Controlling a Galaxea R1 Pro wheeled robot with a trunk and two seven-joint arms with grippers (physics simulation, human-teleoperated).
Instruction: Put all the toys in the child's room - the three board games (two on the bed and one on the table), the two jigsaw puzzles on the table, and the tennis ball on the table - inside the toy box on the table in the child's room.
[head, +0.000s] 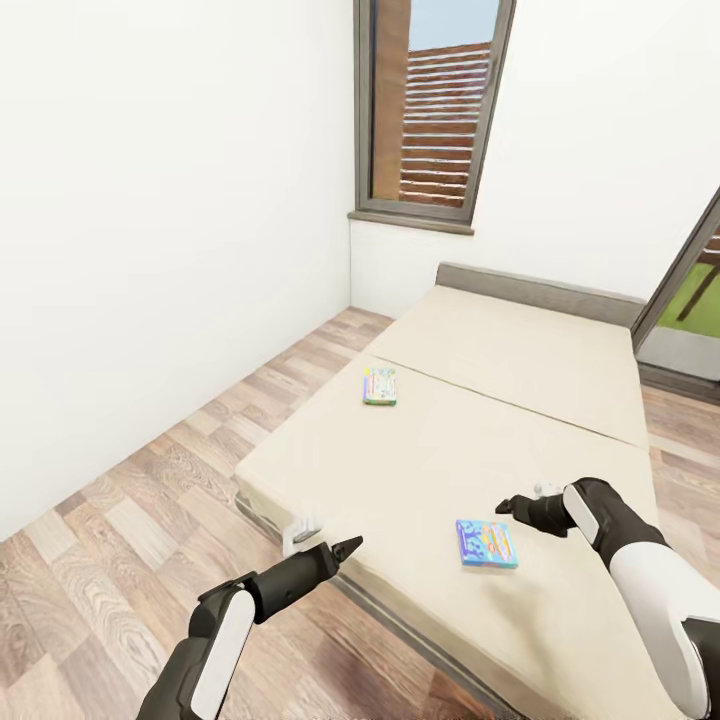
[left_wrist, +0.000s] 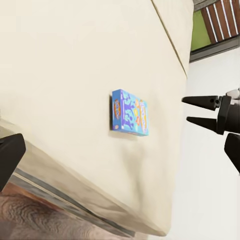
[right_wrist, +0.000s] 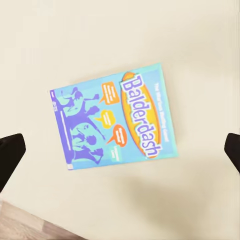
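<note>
Two board games flat on the bed (head: 520, 400): blue game (head: 487, 543) near the front edge, second game (head: 380, 385) by the left edge. Right claw (head: 508, 506) apart above the blue one, poised for pickup; left claw (head: 345, 548) also apart, idle.

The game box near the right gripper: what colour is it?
Light blue game box, purple figures, orange title oval; clearest in the right wrist view.

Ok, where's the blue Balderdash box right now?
In the head view the Balderdash box lies flat on the bed near its front edge, just beside the open right gripper; the other game box lies farther back.
</note>
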